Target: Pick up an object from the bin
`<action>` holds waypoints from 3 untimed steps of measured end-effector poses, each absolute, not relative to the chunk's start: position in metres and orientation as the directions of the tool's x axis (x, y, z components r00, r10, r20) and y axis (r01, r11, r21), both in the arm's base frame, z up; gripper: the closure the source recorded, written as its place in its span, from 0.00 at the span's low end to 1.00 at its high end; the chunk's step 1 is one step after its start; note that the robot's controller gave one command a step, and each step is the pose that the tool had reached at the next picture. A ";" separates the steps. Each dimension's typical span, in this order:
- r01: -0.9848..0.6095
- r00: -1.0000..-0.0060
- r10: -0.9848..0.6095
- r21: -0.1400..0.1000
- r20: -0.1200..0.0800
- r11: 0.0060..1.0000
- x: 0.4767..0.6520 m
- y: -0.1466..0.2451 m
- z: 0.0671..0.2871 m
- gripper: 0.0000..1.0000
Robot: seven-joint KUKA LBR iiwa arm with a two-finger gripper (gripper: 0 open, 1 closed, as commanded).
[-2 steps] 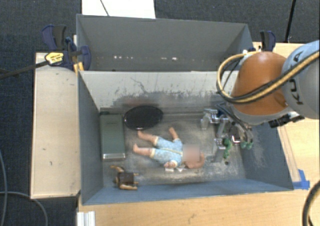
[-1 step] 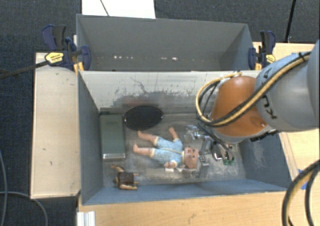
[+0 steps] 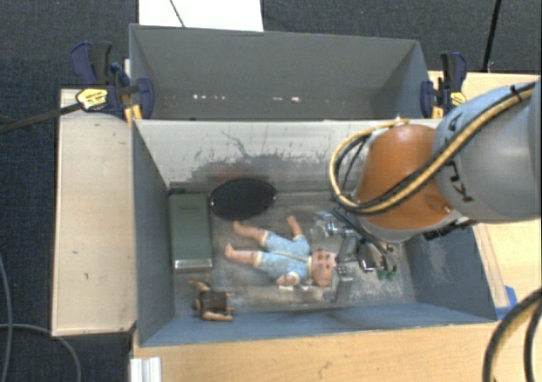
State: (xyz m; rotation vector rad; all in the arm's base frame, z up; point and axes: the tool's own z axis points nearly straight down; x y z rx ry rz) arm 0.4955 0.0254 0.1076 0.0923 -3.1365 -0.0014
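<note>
**Down at the doll's head, grip not yet readable**

Low in the grey bin, the gripper sits at the right end of a small doll in a pale blue outfit. The doll lies on the floor near the middle of the bin, with its head toward the arm and its bare legs pointing left. The metal of the tool crowds right against the head, and the orange wrist cover looms above it. From this angle it is unclear whether the gripper stands spread or closed, or whether it has anything of the doll between its tips.

The doll looks light. It is probably hard plastic at the head and limbs, with thin cloth over the trunk. The head is round and smooth, so it would likely slip out of a pinch. The limbs are thin and may swivel, which would leave the body dangling. The clothed trunk seems the best place to grip, taken across its narrow width, because the fabric gives some friction and the weight hangs evenly.

Nothing crowds it. A black oval pad lies near its feet, a grey-green block stands along the left wall, and a small brown thing sits well apart in the near left corner.
</note>
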 end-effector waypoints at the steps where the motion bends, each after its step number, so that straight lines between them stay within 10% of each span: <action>1: -0.053 -0.999 -0.053 0.001 -0.004 0.999 0.497 0.026 0.154 0.00; 2: -0.020 -1.000 -0.020 0.002 -0.009 1.000 0.489 0.066 0.098 0.00; 3: -0.043 -0.999 -0.043 0.003 -0.004 0.999 0.482 0.063 0.072 1.00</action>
